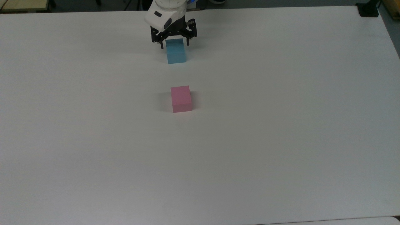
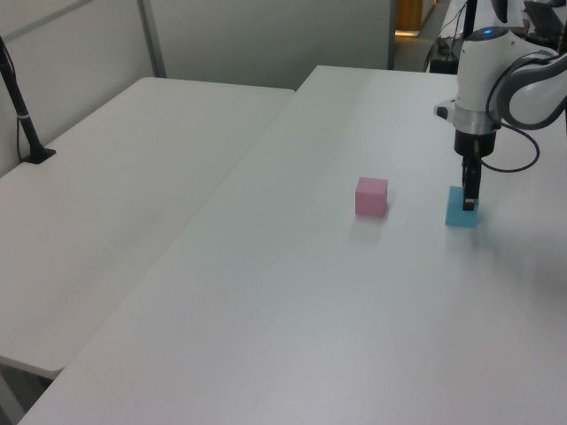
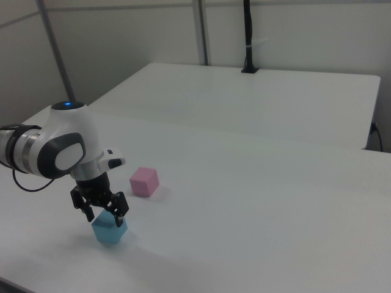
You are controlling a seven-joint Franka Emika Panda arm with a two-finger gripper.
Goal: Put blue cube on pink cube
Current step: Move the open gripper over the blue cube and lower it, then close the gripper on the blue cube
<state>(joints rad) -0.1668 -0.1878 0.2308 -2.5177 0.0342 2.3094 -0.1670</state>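
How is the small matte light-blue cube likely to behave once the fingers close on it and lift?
The small matte light-blue cube has flat, plain faces, so the open gripper straddling it should probably hold it squarely. Its matte surface suggests little slipping. Sitting flat on the white table, it seems unlikely to roll or tip.

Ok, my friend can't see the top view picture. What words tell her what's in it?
A robot's open gripper straddles a blue cube near the far edge of a white table. A pink cube sits alone, nearer the camera.
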